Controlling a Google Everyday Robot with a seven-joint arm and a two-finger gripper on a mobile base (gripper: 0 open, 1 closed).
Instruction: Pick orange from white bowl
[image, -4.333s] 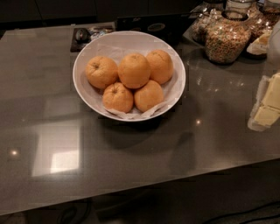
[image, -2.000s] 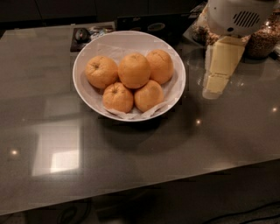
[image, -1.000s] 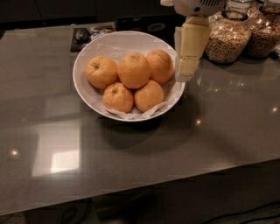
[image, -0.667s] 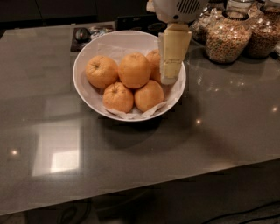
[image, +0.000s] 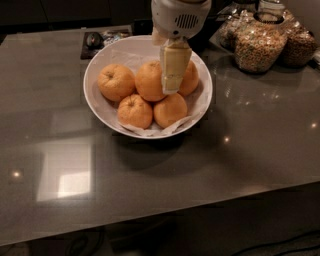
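The white bowl (image: 127, 49) stands on the dark glossy table at centre back, lined with crinkled white paper and holding several oranges. The orange (image: 148, 80), the largest one with a smooth face, sits in the middle of the bowl. My gripper (image: 170, 86), cream under a white wrist housing, hangs over the bowl. It sits in front of the right edge of the orange, between it and the orange at the right (image: 190, 77), and hides part of both. Smaller oranges lie at the left (image: 115, 81) and front (image: 135, 111) (image: 171, 110).
Glass jars of cereal (image: 257, 46) (image: 300, 45) stand at the back right, close behind the bowl's right side. A dark tray with small items (image: 100, 38) lies behind the bowl at the left. The table's front edge (image: 200, 207) runs below.
My gripper has come in from the right edge of the table, moved left past the jars, and now hangs over the bowl above the middle orange. The oranges have not moved.
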